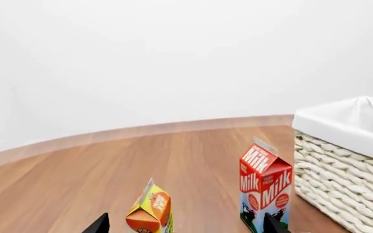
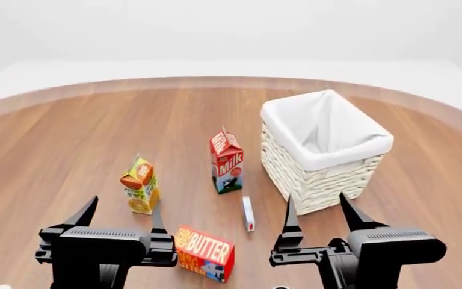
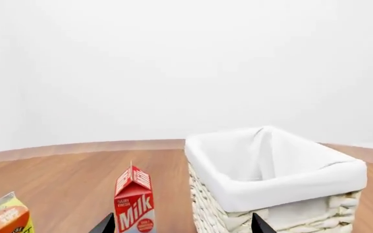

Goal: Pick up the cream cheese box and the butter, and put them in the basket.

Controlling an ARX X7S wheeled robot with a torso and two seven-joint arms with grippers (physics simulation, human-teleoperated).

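The butter (image 2: 205,253), an orange-red box with white lettering, lies on the wooden floor near the front, just right of my left gripper (image 2: 123,215). The cream cheese box (image 2: 249,214), small, thin and white, lies between the butter and the basket (image 2: 327,146), just left of my right gripper (image 2: 321,212). The white wicker basket with its cloth liner also shows in the left wrist view (image 1: 348,160) and the right wrist view (image 3: 271,179). Both grippers are open and hold nothing; neither wrist view shows the butter or the cream cheese box.
A red milk carton (image 2: 226,161) stands left of the basket, also in the wrist views (image 1: 265,186) (image 3: 134,201). An orange juice carton (image 2: 140,185) stands further left (image 1: 150,211) (image 3: 5,216). The wooden floor ends at a curved edge behind them.
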